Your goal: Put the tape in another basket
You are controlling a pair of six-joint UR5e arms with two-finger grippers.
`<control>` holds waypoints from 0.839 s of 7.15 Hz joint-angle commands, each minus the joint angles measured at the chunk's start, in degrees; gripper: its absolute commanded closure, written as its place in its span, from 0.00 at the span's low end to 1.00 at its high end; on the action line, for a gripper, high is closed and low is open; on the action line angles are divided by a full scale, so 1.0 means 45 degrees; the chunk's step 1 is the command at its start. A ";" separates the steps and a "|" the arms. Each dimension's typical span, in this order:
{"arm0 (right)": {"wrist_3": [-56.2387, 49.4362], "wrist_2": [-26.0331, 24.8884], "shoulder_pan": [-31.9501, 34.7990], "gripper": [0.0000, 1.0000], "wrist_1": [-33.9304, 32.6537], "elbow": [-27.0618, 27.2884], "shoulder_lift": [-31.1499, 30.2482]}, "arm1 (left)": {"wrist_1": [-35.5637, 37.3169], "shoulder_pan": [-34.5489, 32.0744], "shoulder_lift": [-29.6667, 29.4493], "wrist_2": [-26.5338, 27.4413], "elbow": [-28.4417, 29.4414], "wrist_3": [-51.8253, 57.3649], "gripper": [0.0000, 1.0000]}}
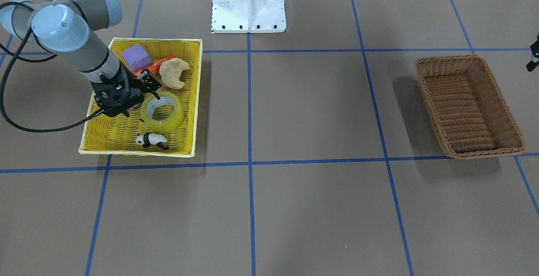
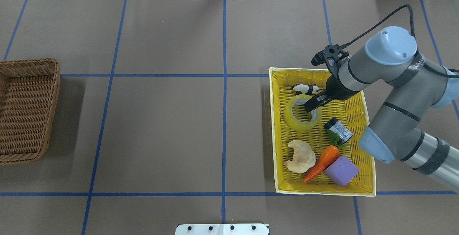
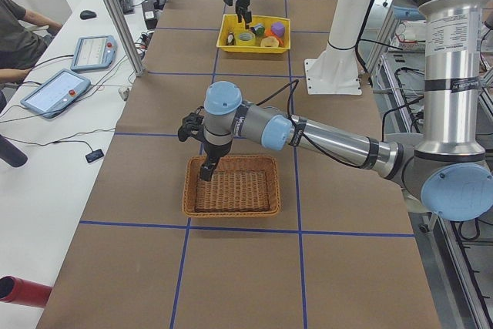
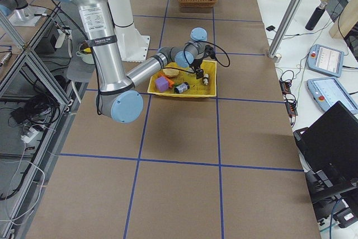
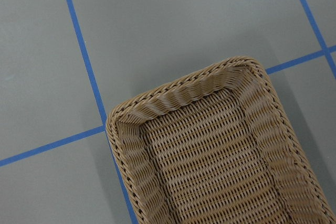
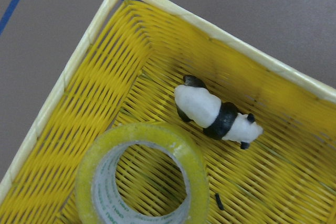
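The tape (image 1: 162,121), a yellowish ring with a pale core, lies flat in the yellow tray (image 1: 105,141). It also shows in the overhead view (image 2: 292,118) and at the bottom of the right wrist view (image 6: 142,135). My right gripper (image 2: 309,106) is down at the tape and looks open, with its fingers still above the ring. The dark brown wicker basket (image 1: 446,61) stands empty at the other end of the table (image 2: 36,62). My left gripper (image 3: 206,171) hovers over the basket's corner (image 5: 184,98); it is open.
The yellow tray also holds a panda figure (image 2: 304,88) beside the tape, a silver cylinder (image 2: 339,129), a croissant-like piece (image 2: 301,156), a carrot (image 2: 322,161) and a purple block (image 2: 341,170). The white robot base (image 1: 248,6) stands between the tray and the basket.
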 commanded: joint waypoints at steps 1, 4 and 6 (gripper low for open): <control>0.0094 -0.0087 -0.0126 0.01 0.0020 -0.0431 0.0027 | -0.0168 0.0000 0.0065 0.0039 -0.0111 -0.0034 0.02; 0.0133 -0.0049 -0.0166 0.24 0.1403 -0.1877 0.0301 | -0.0168 -0.0019 0.0104 0.0156 -0.0248 -0.0014 0.02; 0.0327 0.0029 -0.0146 1.00 0.1426 -0.1781 0.0301 | -0.0168 -0.0019 0.0104 0.0156 -0.0248 -0.0034 0.02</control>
